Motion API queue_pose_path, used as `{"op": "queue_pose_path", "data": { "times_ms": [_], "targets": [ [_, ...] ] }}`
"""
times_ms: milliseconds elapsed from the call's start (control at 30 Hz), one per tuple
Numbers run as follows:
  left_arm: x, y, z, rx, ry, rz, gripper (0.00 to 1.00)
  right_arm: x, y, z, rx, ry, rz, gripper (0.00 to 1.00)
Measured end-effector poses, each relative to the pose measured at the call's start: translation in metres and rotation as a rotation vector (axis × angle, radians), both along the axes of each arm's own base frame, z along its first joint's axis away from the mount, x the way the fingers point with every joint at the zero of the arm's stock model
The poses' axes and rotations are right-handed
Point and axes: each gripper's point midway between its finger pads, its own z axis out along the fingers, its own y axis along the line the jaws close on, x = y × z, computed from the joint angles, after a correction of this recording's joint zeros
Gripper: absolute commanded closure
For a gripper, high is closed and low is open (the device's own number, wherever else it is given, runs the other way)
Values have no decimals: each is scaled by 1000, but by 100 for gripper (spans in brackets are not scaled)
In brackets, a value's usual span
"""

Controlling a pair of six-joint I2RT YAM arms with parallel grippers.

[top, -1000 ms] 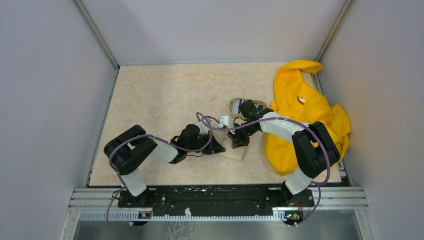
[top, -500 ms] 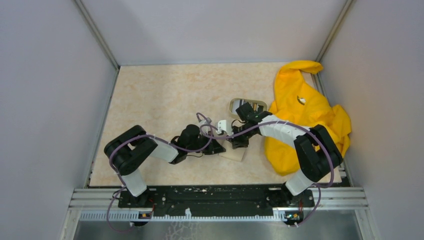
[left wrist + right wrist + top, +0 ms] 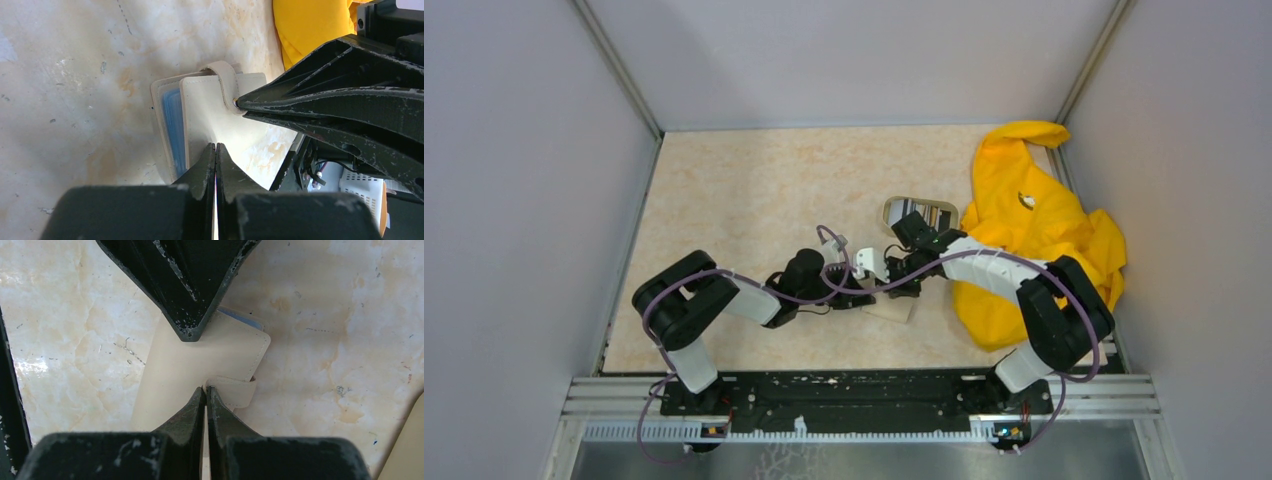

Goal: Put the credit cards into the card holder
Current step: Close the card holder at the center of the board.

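Your left gripper point(image 3: 215, 150), jaws pressed together, pins the card holder point(image 3: 212, 107) flat on the table point(image 3: 75, 100), seemingly so your right gripper point(image 3: 205, 392), likewise closed, can pry at its snap tab point(image 3: 236, 390).

Bright, even light from overhead fills the top view, which is sharp throughout, with only soft, short shadows on the worktop point(image 3: 754, 190). In both wrist views the worktop is crisp and faintly glossy with pale glare patches. The near bodies of the left gripper point(image 3: 215, 146) and right gripper point(image 3: 205, 389) soften into dark masses along the bottom edge.
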Motion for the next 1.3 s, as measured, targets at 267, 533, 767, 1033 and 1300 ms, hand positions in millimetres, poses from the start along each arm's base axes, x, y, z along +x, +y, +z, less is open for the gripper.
{"op": "queue_pose_path", "data": {
  "times_ms": [267,533,767,1033,1300],
  "targets": [
    [0,0,0,1,2,0,99,0,2,-2,-36,-36,16,100],
    [-4,3,1,3,9,-2,99,-2,1,-6,-69,-63,27,100],
    [-4,3,1,4,12,-4,99,-4,0,-8,-59,-100,44,100],
    [-6,2,1,-1,27,-3,99,-6,1,-10,-70,-151,56,100],
    [-7,1,7,-19,34,-5,99,-7,4,-12,-94,-210,49,100]
  ]
}}
